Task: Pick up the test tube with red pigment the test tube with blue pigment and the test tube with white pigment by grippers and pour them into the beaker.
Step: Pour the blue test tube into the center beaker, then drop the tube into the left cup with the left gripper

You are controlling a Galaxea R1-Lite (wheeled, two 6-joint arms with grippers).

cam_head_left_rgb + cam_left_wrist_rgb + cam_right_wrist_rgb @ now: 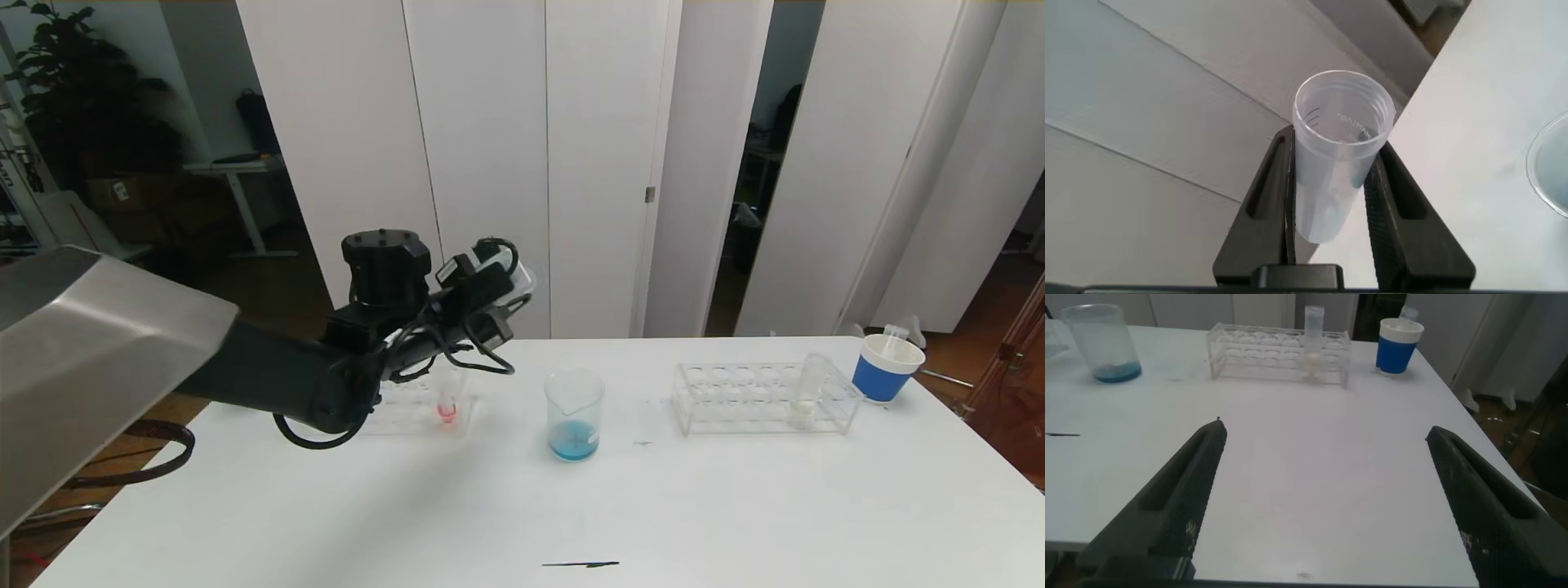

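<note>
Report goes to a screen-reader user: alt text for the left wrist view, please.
The left pincer is shut on a clear, empty-looking test tube, its open mouth facing the camera. Behind it are white wall panels, with the white table on one side and the rim of the beaker just entering the frame.

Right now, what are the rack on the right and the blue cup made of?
The rack looks like clear, glossy plastic: you can see the table through its walls. The cup looks like matte paper, with a white rim and blue band, though that is a guess.
</note>
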